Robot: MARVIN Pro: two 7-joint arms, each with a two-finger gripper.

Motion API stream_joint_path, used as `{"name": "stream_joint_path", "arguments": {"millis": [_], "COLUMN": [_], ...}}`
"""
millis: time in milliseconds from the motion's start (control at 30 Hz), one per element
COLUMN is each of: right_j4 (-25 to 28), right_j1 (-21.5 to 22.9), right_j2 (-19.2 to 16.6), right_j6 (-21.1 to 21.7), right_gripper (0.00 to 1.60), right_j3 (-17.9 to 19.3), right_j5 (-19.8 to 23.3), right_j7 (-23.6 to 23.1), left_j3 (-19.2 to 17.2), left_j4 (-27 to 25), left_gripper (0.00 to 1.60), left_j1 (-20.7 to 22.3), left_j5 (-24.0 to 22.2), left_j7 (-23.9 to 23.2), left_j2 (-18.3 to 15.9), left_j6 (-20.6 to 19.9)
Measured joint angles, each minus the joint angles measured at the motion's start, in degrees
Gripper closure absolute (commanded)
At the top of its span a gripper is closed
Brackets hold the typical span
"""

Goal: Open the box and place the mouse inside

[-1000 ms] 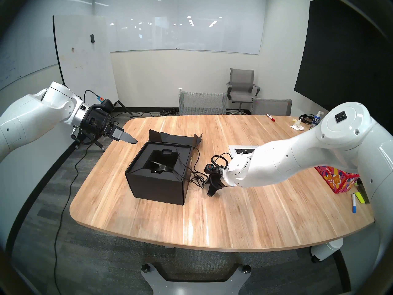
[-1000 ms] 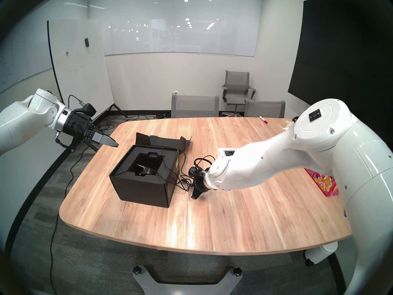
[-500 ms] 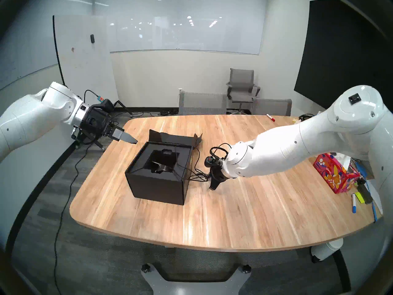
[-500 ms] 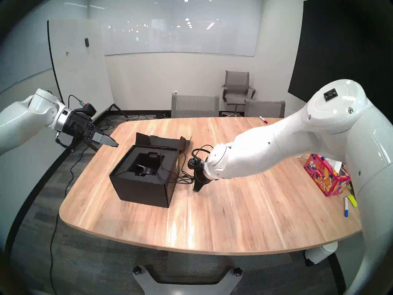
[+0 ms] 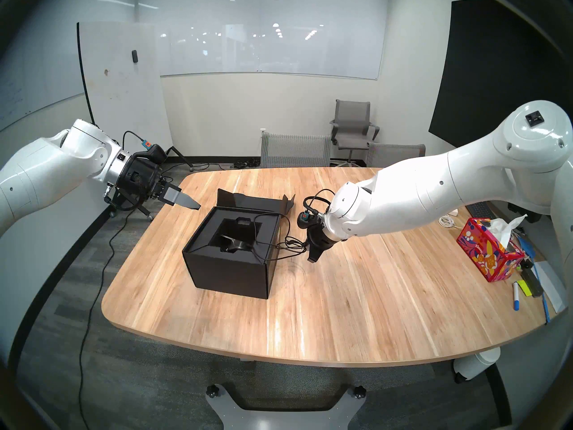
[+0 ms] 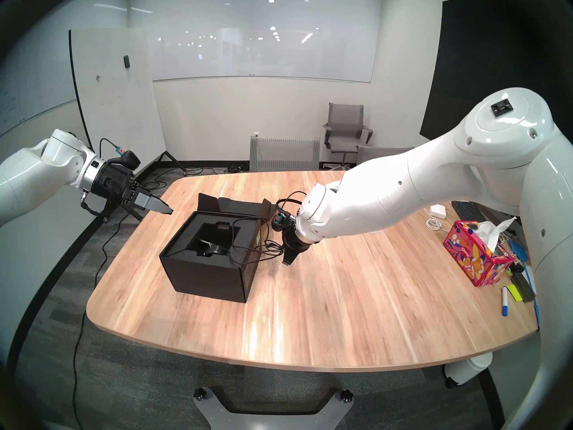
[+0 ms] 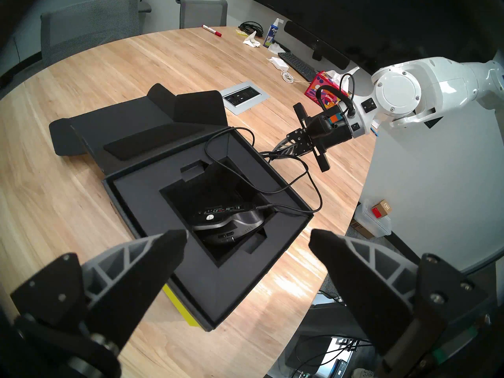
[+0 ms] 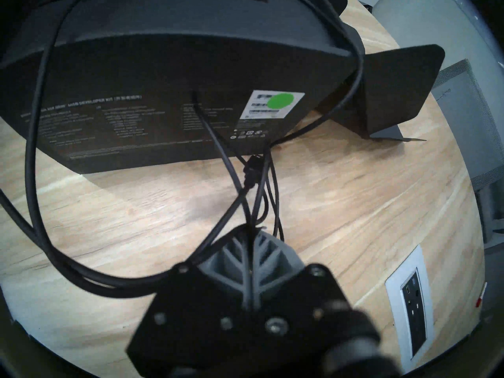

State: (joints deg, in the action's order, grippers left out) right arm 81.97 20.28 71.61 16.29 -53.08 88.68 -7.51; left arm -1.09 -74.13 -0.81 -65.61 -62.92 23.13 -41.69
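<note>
The black box [image 5: 229, 271] stands open on the wooden table [image 5: 341, 311], its lid flap [image 5: 257, 203] laid back behind it. The black mouse [image 7: 226, 222] lies in the foam cavity. Its thin cable [image 5: 286, 249] runs out over the box's right wall. Just right of the box, above the tabletop, my right gripper [image 5: 311, 258] is shut on bunched loops of that cable [image 8: 256, 194]. My left gripper [image 7: 248, 239] hangs open off the table's far left edge, empty and aimed at the box; one of its fingers [image 5: 183, 199] shows in the head view.
A red floral tissue box [image 5: 486, 252], markers [image 5: 516, 299] and other small items crowd the table's right edge. A power outlet panel [image 7: 244, 96] is set into the table to the right of the box. A white charger [image 6: 438, 210] and a keyboard [image 6: 468, 210] lie at far right. Chairs [image 5: 294, 150] stand beyond the table.
My right arm has risen nearly straight up, lifting the cable loops off the table. The left arm, the box and the mouse have stayed still.
</note>
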Motion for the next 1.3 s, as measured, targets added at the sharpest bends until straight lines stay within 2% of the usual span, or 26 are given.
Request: {"name": "stream_joint_path", "arguments": {"millis": [400,900,1300], "right_j4": [-0.63,-4.19,-12.87], "right_j1": [4.48,7.85,8.91], "right_j2": [1.66,4.18,7.75], "right_j6": [5.74,10.14,11.97], "right_gripper": [1.6,1.6,1.6], "right_j3": [1.73,2.88,3.37], "right_j5": [-0.14,-1.79,-4.82], "right_j7": [-4.47,-11.22,-20.8], "left_j3": [0.0,0.01,0.02], "left_j4": [0.0,0.0,0.0], "left_gripper": [0.0,0.0,0.0], "left_j1": [0.0,0.0,0.01], "left_j5": [-0.02,-0.04,-0.04], "left_j7": [-0.01,-0.01,-0.02], "left_j2": [0.0,0.0,0.0], "left_j6": [0.0,0.01,0.01]}}
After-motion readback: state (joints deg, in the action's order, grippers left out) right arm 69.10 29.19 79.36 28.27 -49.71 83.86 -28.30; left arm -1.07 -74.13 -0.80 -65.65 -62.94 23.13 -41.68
